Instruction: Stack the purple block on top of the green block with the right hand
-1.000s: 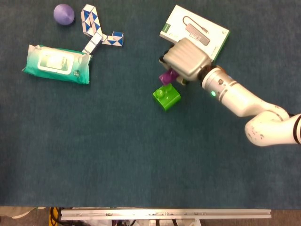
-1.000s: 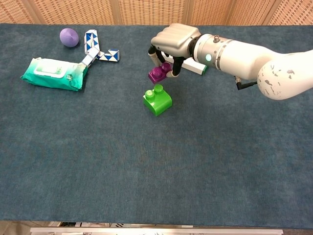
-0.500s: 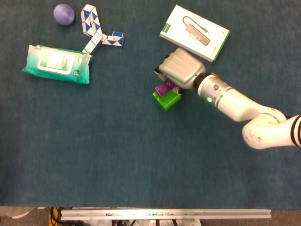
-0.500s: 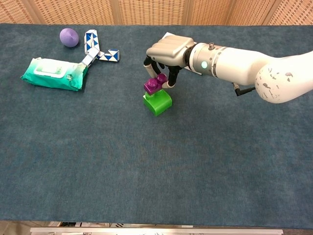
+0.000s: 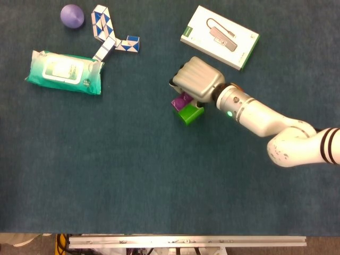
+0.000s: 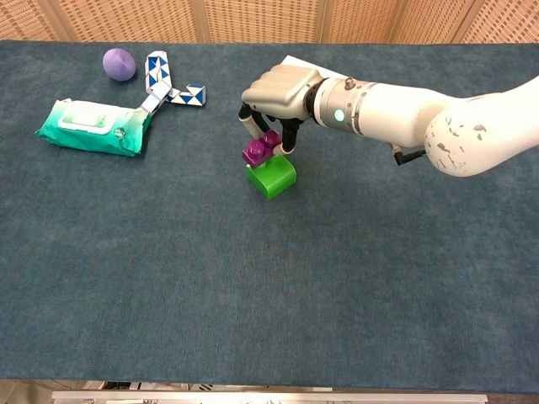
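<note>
The green block (image 6: 272,178) (image 5: 189,113) sits on the blue cloth near the table's middle. My right hand (image 6: 278,91) (image 5: 197,81) hovers over it and pinches the purple block (image 6: 261,148) (image 5: 180,101) between its fingertips. The purple block touches the green block's upper left edge, overhanging to the left; the head view shows much of it sticking out from under the hand. I cannot tell whether it is seated on the studs. The left hand appears in neither view.
A teal wet-wipe pack (image 6: 91,126) lies at the left, with a blue-and-white snake puzzle (image 6: 166,82) and a purple ball (image 6: 120,63) behind it. A white and green box (image 5: 220,36) lies behind the right hand.
My right hand has carried the purple block forward and to the left, from beside and behind the green block down onto its upper left edge.
</note>
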Action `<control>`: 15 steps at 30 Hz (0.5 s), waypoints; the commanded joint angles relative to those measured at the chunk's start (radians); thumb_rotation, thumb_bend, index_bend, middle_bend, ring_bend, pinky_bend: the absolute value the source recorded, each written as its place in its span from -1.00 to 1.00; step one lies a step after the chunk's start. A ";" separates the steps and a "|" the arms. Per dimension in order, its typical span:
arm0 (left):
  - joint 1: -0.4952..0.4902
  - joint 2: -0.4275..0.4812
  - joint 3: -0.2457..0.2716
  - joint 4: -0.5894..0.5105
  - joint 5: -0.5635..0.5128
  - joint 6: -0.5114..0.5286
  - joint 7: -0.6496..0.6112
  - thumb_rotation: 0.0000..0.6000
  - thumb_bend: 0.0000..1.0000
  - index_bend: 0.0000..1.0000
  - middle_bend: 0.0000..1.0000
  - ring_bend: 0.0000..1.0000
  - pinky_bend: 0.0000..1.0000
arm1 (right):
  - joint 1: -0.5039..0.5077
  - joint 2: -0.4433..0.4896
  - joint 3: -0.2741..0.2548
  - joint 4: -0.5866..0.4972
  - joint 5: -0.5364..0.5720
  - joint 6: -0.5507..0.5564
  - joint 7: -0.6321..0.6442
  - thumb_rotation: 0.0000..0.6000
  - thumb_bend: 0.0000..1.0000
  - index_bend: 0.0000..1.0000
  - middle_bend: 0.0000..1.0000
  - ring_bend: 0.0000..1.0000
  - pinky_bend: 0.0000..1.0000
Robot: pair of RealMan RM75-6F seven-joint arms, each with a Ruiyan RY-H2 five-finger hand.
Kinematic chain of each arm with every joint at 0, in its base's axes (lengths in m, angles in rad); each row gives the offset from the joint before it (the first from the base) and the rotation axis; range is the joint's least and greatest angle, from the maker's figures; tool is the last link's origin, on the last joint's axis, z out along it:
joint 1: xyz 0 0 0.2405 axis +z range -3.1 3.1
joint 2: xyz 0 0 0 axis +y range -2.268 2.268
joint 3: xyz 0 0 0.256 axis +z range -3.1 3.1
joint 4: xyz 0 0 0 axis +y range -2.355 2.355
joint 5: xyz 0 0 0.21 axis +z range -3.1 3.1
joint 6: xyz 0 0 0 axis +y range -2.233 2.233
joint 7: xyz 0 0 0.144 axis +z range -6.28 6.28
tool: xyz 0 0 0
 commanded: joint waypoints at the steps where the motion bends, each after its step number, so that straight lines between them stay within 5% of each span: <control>1: 0.001 -0.001 0.000 0.000 -0.001 0.001 0.001 1.00 -0.54 -0.39 -0.31 -0.39 -0.62 | 0.015 -0.004 -0.005 0.010 0.014 -0.007 -0.014 1.00 -0.47 0.22 0.10 -0.16 0.03; 15: 0.001 0.001 -0.001 0.001 0.000 0.000 -0.003 1.00 -0.54 -0.39 -0.31 -0.39 -0.62 | 0.029 0.006 -0.034 0.004 0.044 0.002 -0.031 1.00 -0.47 0.23 0.09 -0.16 0.03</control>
